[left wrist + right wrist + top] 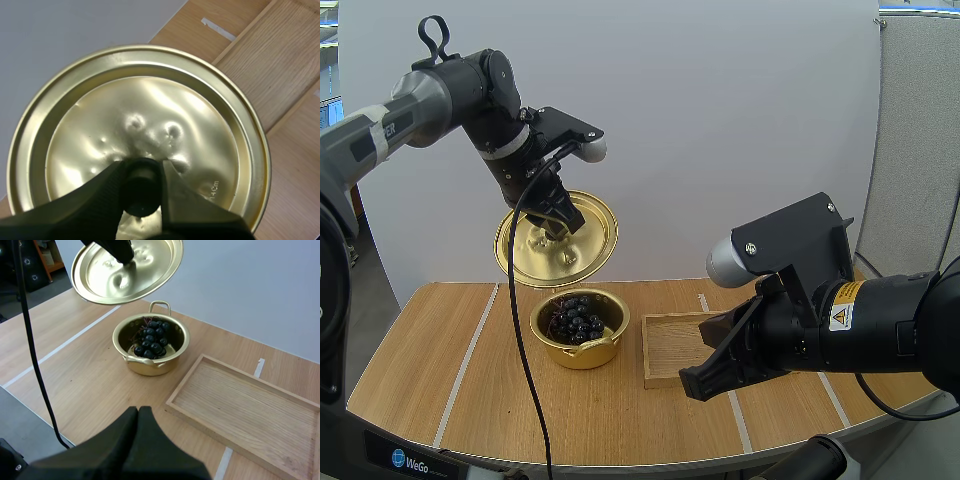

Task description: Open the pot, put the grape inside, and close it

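Left gripper on tilted lid

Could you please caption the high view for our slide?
Left hand holds lid above the pot of grapes; right hand, shut, near the wooden tray.

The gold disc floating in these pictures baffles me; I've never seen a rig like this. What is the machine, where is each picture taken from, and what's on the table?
This is a robot with two arms, each ending in a black two-fingered gripper. One picture looks down from behind and above the arms. The other two come from cameras riding on each wrist.

The disc is a pot's lid. The left gripper pinches its knob and holds the lid tilted in the air above the table.

On the table stands the open gold pot with a bunch of dark grapes inside. Beside it lies a wooden tray. The right gripper hangs near the tray, fingers shut on nothing.
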Robot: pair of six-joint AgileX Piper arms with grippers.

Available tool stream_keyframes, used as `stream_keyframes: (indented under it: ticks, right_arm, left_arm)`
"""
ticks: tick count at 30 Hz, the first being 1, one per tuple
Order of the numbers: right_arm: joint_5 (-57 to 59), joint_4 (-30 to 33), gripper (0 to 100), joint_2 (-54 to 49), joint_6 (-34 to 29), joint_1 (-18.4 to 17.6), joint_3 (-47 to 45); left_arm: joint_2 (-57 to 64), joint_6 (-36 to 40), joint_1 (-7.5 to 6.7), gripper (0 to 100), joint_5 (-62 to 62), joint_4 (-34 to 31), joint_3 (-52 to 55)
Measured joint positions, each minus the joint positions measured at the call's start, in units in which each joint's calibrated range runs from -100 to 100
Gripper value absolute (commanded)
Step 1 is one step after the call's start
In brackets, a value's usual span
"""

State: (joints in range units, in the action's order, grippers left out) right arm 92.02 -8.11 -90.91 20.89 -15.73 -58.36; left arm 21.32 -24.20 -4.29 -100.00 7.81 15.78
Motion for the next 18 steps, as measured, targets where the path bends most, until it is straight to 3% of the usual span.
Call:
stream_keyframes:
  ticks: [18]
  right_arm:
    - [-0.14, 0.0, 0, 0.0, 0.0, 0.0, 0.0]
  left_arm:
    - [-12.07, -1.1, 0.0, 0, 0.0, 0.48, 0.06]
